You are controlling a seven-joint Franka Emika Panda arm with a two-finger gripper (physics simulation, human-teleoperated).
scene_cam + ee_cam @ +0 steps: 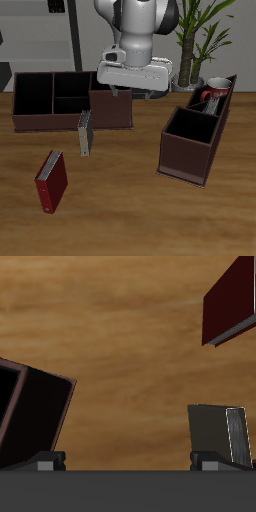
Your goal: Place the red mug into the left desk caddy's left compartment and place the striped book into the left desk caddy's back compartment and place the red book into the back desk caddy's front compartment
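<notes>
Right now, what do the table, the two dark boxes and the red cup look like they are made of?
The table looks like matte wood: brown with streaky grain. Both desk caddies look like dark brown wood or plastic: flat, dull panels, so it is unclear which. The red mug looks like glazed ceramic, smooth with a pale inside. These are simulator renders.

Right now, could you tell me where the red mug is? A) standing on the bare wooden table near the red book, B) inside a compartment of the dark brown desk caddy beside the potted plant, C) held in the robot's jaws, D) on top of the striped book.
B: the red mug sits inside the far end compartment of the dark brown desk caddy by the potted plant.
</notes>
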